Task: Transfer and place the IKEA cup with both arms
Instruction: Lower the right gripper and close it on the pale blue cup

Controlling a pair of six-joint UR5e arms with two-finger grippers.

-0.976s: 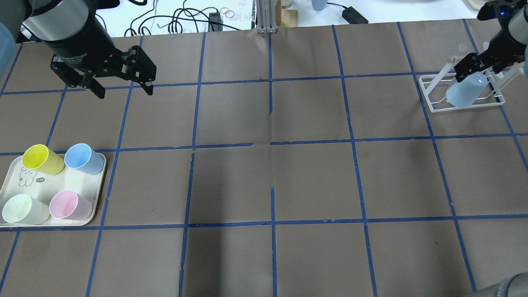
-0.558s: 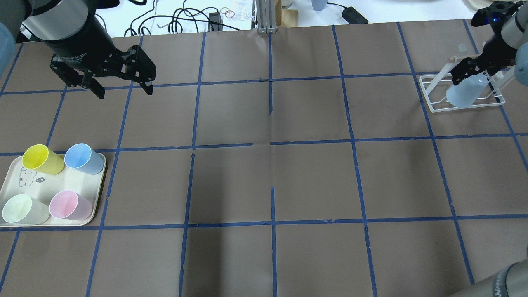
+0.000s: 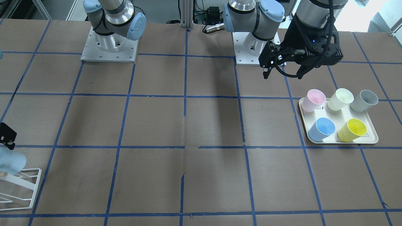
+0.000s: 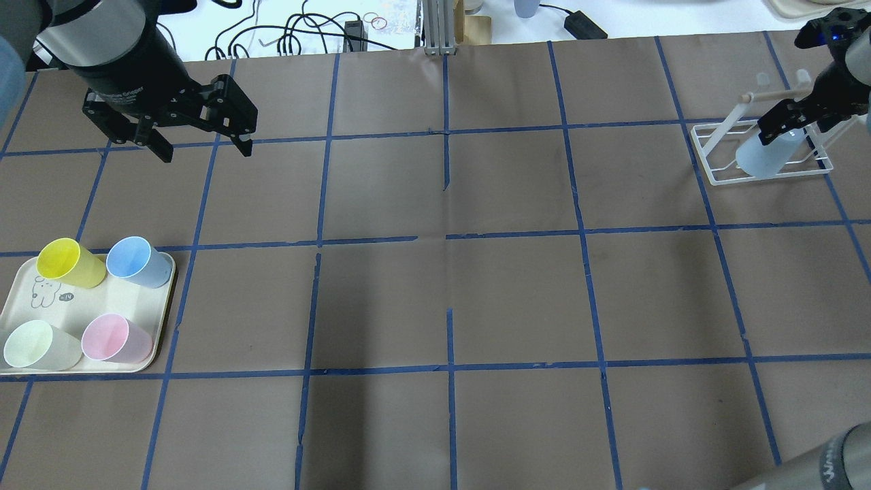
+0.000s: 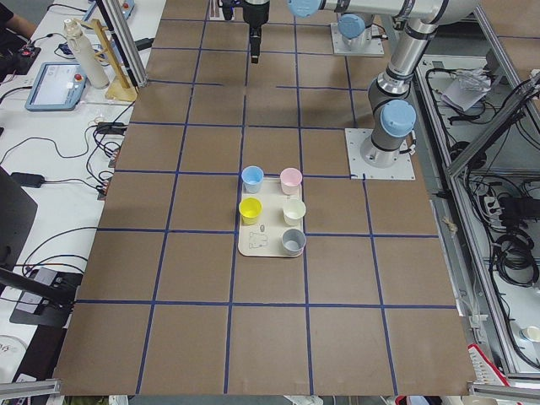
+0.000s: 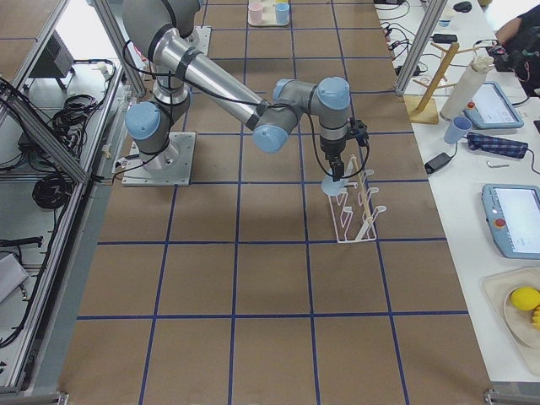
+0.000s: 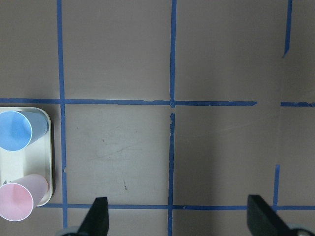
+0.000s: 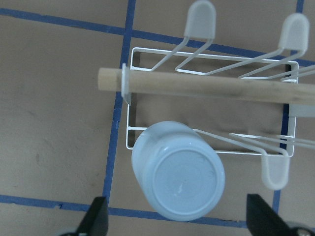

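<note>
Pale icy light-blue tapered plastic cup [image 8: 177,179]: hangs mouth-down and tilted on a peg of the white wire rack [image 8: 199,19] with the wooden bar. Just above the rack, black two-finger right pincer [image 4: 784,127]: spread wide, fingers [image 8: 98,219] clear of the cup on both sides. Well apart from the rack, across the brown desk [image 4: 449,292], left pincer [image 4: 206,154]: spread too, holding nothing.

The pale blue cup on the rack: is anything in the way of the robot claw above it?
Nothing visible is. The right gripper is open straight over the IKEA cup, which sits upside down on the rack. The rack's wooden rod runs beside the cup, not across it.
</note>
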